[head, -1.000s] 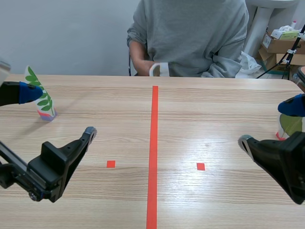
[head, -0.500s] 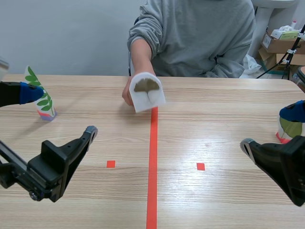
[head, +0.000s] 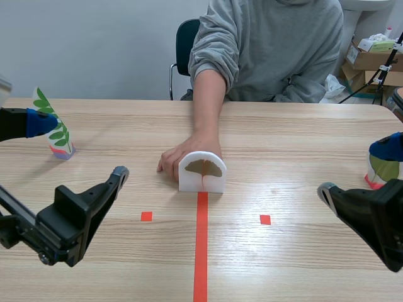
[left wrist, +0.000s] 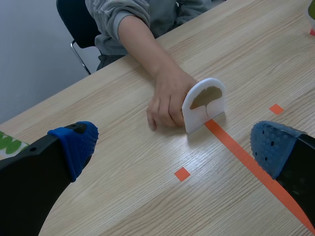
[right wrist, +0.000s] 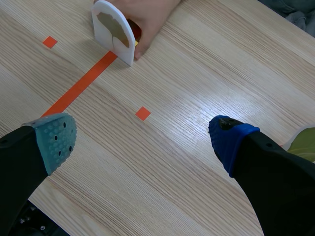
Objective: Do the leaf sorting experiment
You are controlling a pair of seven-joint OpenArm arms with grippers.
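On the red line [head: 201, 251], hand [head: 184, 155] holding white ginkgo-leaf card [head: 202, 172] upright, left tool [left wrist: 174, 146] and right tool [right wrist: 140, 136] wide open, empty.

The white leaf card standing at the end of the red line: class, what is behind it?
A person's hand is cupped behind the white leaf card, fingers resting on the table. The card hides the palm; a red bit at its back cannot be identified.
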